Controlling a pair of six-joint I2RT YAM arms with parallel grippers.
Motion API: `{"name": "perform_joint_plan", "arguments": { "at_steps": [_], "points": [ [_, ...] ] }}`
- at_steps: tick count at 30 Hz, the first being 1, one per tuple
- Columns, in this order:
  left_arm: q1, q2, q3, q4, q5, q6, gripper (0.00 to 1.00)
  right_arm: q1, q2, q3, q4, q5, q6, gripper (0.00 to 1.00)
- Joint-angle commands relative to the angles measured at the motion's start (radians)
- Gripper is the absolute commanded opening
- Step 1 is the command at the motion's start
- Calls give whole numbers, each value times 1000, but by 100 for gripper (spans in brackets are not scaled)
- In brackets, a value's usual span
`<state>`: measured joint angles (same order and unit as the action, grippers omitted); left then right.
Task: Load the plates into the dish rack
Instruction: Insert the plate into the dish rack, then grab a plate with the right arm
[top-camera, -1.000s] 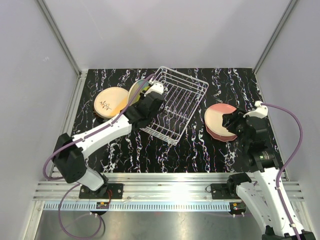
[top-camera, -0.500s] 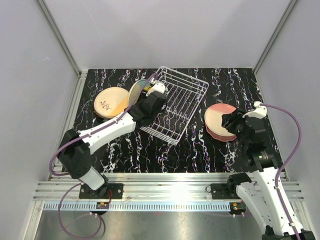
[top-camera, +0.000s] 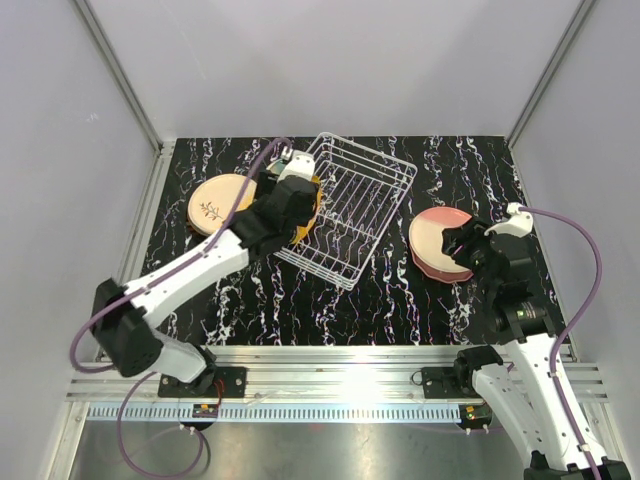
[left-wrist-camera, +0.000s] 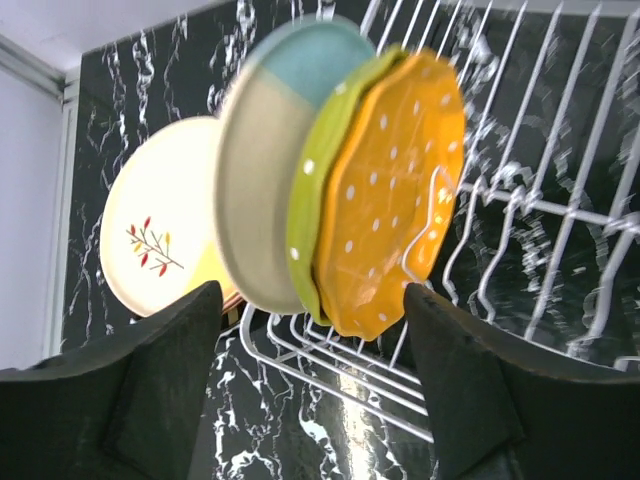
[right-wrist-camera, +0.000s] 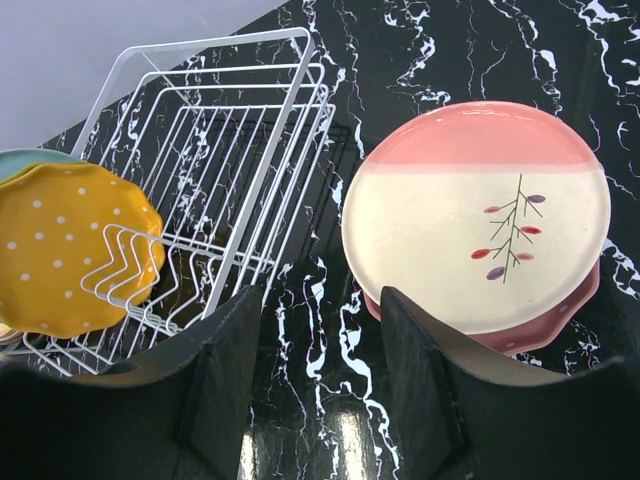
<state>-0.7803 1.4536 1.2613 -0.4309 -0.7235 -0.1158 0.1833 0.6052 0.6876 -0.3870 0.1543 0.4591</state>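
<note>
Dish rack: the white wire dish rack (top-camera: 355, 215) sits askew on the black marbled table (top-camera: 400, 300), between the two arms.
Plates in the rack: three stand on edge at its left end, packed face to face. The cream-and-blue plate (left-wrist-camera: 262, 170) is outermost, the green plate (left-wrist-camera: 318, 190) is in the middle, and the orange plate (left-wrist-camera: 390, 200), white-dotted, is innermost.
Lean: they look tilted in the left wrist view. You cannot tell whether that is the plates or the camera.
Left gripper: the left gripper (left-wrist-camera: 312, 300) has its fingers released and spread wide, with nothing between the pads. It hangs over the rack's left end, and the three plates lie beyond the tips.
Top view, hidden: the left arm (top-camera: 200, 265) covers those three plates, so you get only an orange sliver and a bit of the cream-and-blue plate's rim.
Peach plate: the peach plate (top-camera: 218, 203) lies flat on a darker plate just left of the rack, sprig side up. In the left wrist view its right edge is hidden behind the cream-and-blue plate.
Right gripper: the right gripper (right-wrist-camera: 320, 300) has its fingers apart and grasps nothing. Bare table shows in the gap.
Right stack: the pink-and-cream plate (right-wrist-camera: 478, 215) lies flat, apart from the rack on its right. It rests on a pink plate (right-wrist-camera: 565, 315), of which you see only the scalloped lower rim.
Stack depth: you cannot tell.
Cut off: dark fingers block the lower part of both wrist views.
</note>
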Motion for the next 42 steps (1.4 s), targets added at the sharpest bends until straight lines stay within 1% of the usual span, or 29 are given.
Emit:
{"name": "perform_joint_plan", "arguments": {
  "at_steps": [1, 4, 7, 11, 12, 15, 22, 23, 24, 29, 30, 32, 34, 36, 38, 42],
  "points": [
    [3, -162, 37, 38, 50, 10, 81, 4, 14, 1, 28, -22, -4, 59],
    [10, -243, 18, 58, 52, 63, 93, 4, 28, 4, 14, -9, -4, 59],
    [38, -297, -16, 70, 49, 106, 99, 4, 31, 4, 4, 13, 0, 60],
    [78, -361, -91, 102, 41, 108, 99, 4, 39, 9, -22, 40, 9, 61],
    [79, -404, -146, 142, 42, 108, 99, 2, 42, 13, -27, 48, 12, 61],
    [81, -485, -247, 201, 29, 110, 99, 4, 47, 18, -55, 68, 30, 61],
    [81, -617, -362, 280, -28, 110, 99, 4, 36, -16, -118, 162, 133, 62],
    [81, -631, -361, 282, -63, 110, 99, 4, 38, -25, -115, 157, 148, 61],
    [81, -636, -356, 268, -70, 96, 99, 4, 44, -29, -113, 151, 164, 62],
    [79, -688, -362, 270, -33, 76, 99, 4, 103, -48, -105, 182, 174, 62],
    [78, -697, -364, 274, -30, 73, 99, 5, 137, -48, -101, 180, 173, 62],
    [66, -697, -364, 276, -24, 73, 99, 4, 171, -49, -79, 156, 164, 62],
    [53, -691, -359, 270, -22, 73, 99, 4, 223, -53, -35, 127, 141, 60],
    [44, -690, -358, 267, -21, 76, 99, 2, 271, -68, 52, 35, 75, 55],
    [44, -694, -358, 267, -21, 76, 99, 5, 315, -60, 82, -25, 35, 53],
    [38, -700, -359, 270, -16, 77, 99, 5, 468, -5, 94, -45, -65, 52]
  ]
}}
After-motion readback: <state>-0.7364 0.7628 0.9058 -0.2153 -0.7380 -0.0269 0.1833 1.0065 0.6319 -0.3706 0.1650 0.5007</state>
